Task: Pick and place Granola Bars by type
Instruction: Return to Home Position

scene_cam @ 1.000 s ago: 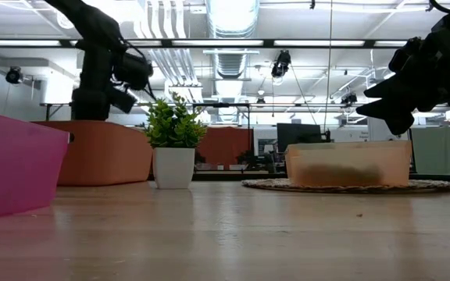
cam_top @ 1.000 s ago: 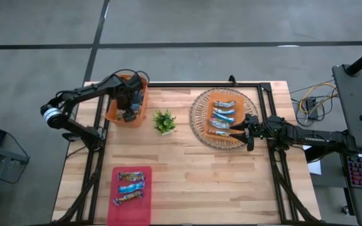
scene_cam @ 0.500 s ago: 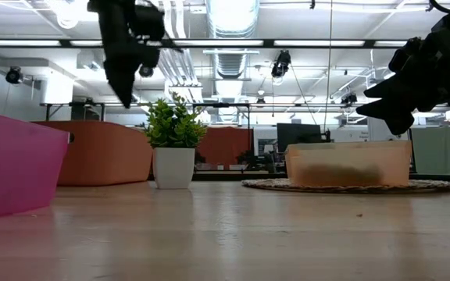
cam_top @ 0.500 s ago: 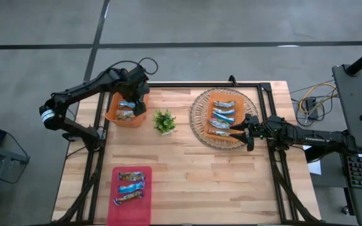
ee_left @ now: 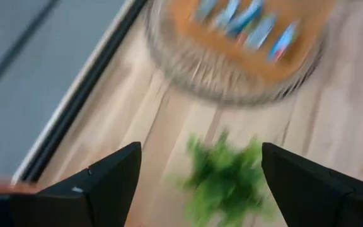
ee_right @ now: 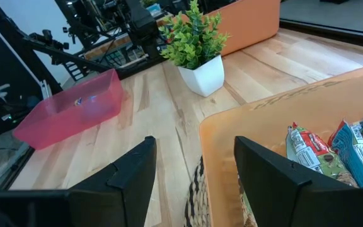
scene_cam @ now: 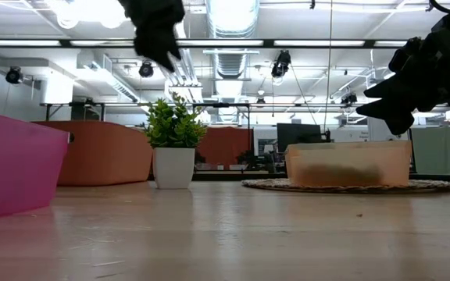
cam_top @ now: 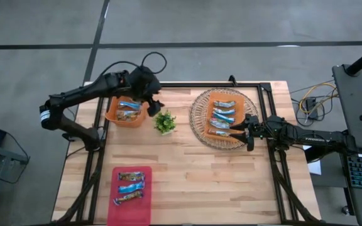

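The table (cam_top: 193, 182) is pale planks in a dark frame. On its far right part lies a round woven mat (cam_top: 197, 118). Near the front left corner sits a pink bin (cam_top: 131, 215). An orange bin, the right bin (cam_top: 226, 95), stands on the mat. A second orange one, the left bin (cam_top: 110, 115), stands at the far left corner. Between the two orange bins is a small plant (cam_top: 163, 121) in a white pot, nearer the left bin.

My left gripper (cam_top: 152, 105) hangs high over the table, above the gap between the left bin and the plant. From table height it shows above the plant's leaves. Its fingers (ee_left: 115, 180) are spread wide with nothing between them. Past them I see the plant and the mat, both blurred. My right gripper (cam_top: 234, 134) hovers at the front right corner of the right bin, over the mat and raised above the bin's rim. Its fingers (ee_right: 128, 173) are partly open and hold nothing.

The bars (cam_top: 224, 117) are spread over the three bins. The right bin has a row of blue and silver-blue ones lying side by side. The left bin holds a few, too small for me to tell their type. The pink bin holds three in a column, the middle one blue and the other two darker.
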You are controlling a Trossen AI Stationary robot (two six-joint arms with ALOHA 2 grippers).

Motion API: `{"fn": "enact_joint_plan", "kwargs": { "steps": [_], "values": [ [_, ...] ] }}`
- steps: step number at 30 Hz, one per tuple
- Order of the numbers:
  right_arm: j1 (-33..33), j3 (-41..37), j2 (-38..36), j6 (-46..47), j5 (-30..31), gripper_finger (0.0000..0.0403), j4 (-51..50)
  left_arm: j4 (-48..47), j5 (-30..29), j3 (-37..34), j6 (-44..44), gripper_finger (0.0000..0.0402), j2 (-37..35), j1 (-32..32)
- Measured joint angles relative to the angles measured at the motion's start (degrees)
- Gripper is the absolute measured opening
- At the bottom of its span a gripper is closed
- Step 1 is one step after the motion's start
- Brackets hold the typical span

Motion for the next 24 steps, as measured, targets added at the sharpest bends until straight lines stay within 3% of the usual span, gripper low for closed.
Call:
{"fn": "enact_joint_plan", "kwargs": {
  "steps": [8, 17, 24],
  "values": [
    [-0.01, -0.01, 0.0, 0.0, 0.0, 0.0203, -0.01, 20.72, 0.05, -8.55, -0.8, 0.0306, -9.19, -9.71],
    [0.0, -0.02, 0.0, 0.0, 0.0, 0.0203, -0.02, 37.29, 0.11, -28.49, 0.09, 0.0306, -24.55, -16.26],
    [0.0, -0.01, 0.0, 0.0, 0.0, 0.0203, -0.01, 52.14, 3.2, -45.15, -7.22, 0.0307, -37.42, -16.83]
  ]
}}
